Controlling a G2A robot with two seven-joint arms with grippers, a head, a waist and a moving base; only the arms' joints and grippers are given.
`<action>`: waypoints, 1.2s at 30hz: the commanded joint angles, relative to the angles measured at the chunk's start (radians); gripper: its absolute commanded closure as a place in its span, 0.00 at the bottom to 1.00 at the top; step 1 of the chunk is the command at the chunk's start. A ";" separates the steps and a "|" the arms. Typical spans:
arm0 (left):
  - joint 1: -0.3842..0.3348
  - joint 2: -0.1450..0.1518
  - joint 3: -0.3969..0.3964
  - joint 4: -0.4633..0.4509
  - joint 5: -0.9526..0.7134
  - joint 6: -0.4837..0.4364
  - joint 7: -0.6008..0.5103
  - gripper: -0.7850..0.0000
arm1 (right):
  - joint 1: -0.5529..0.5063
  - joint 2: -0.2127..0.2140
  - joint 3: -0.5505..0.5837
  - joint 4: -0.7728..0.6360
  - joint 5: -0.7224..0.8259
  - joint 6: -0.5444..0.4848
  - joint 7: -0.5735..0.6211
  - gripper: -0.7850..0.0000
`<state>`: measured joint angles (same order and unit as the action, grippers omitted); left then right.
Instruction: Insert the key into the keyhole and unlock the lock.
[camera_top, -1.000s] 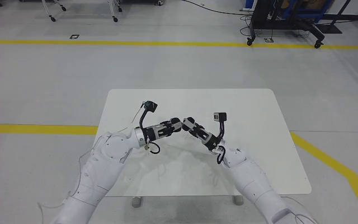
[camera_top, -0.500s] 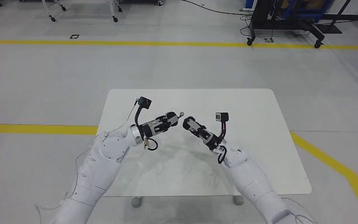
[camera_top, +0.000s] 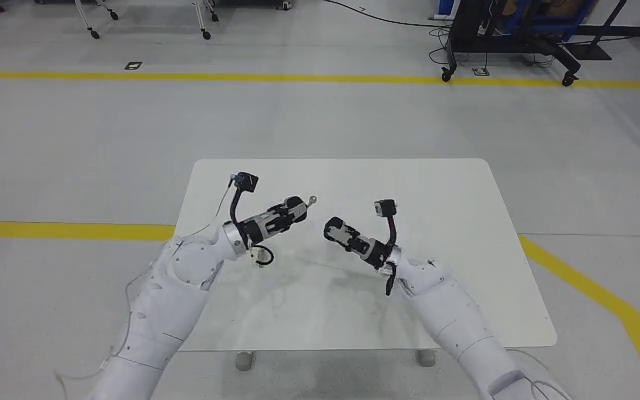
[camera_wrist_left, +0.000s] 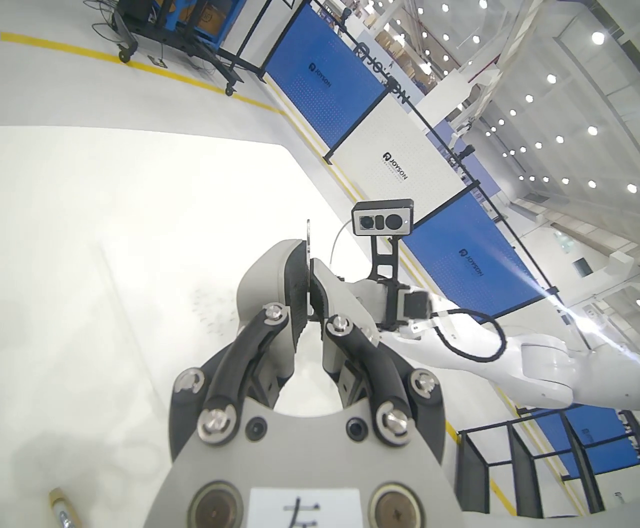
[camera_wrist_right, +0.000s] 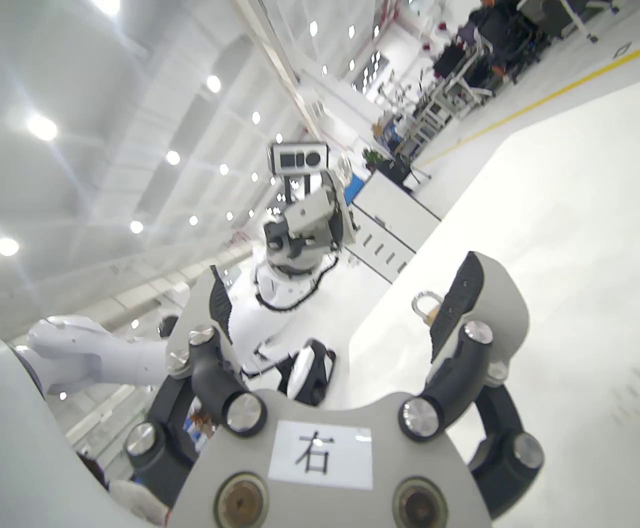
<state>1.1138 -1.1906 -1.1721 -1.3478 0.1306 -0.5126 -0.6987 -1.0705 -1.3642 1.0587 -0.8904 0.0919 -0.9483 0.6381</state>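
My left gripper (camera_top: 297, 206) hovers over the middle of the white table (camera_top: 450, 200), shut on a thin silver key (camera_wrist_left: 308, 239) that sticks out past its fingertips (camera_wrist_left: 295, 270). The key's round head points toward the right arm. My right gripper (camera_top: 331, 229) hangs a short way off, facing the left one, with its jaws wide open and nothing between them. In the right wrist view a small padlock (camera_wrist_right: 425, 306), silver shackle over a brass body, sits on the table just beyond one pad (camera_wrist_right: 462, 295), which partly hides it.
The table's far edge and right corner (camera_top: 488, 165) lie well away from both arms. Bare tabletop (camera_wrist_left: 100, 200) spreads out beside the left gripper. Each arm's wrist camera (camera_wrist_left: 382, 220) sticks up above its hand.
A second ago the two grippers met at the table's middle. They have drawn apart: the left pulled back to the left with the key, the right hardly moved.
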 joint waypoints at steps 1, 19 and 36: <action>-0.009 0.007 -0.010 0.020 -0.114 0.013 -0.148 1.00 | 0.020 0.019 0.025 0.010 0.005 0.019 0.105 0.00; -0.081 0.025 0.078 0.059 -0.279 -0.017 -0.588 1.00 | 0.034 0.121 -0.044 -0.174 0.269 0.314 0.547 0.53; -0.098 0.032 0.124 0.070 -0.285 -0.021 -0.576 1.00 | 0.058 0.183 -0.166 -0.203 0.322 0.302 0.535 0.68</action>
<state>1.0157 -1.1593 -1.0490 -1.2780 -0.1530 -0.5336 -1.2756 -1.0149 -1.1835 0.8979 -1.0959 0.4129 -0.6430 1.1772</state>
